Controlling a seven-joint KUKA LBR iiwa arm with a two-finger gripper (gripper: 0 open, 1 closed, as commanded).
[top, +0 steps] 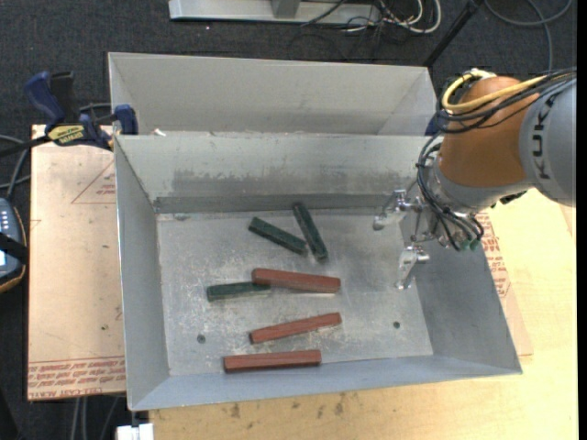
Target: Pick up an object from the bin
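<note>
Approach is the step in hand, I judge; the jaws stand apart and empty over bare floor at the right of the grey bin [275, 168]; the nearest dark green bar [310, 231] and red-brown bar [296, 281] lie further left, clear of them; next comes a leftward shift, alignment across one bar, then descent.

You see a glossy orange rounded wrist cover [481, 149] on a light grey arm link [555, 145] with dark "KU" lettering. You get yellow and black cables [465, 85] looped over the cover's top, and a black cable bundle [449, 223] with a green bit under it. Below that you have a slim silver metal gripper [408, 246].
</note>
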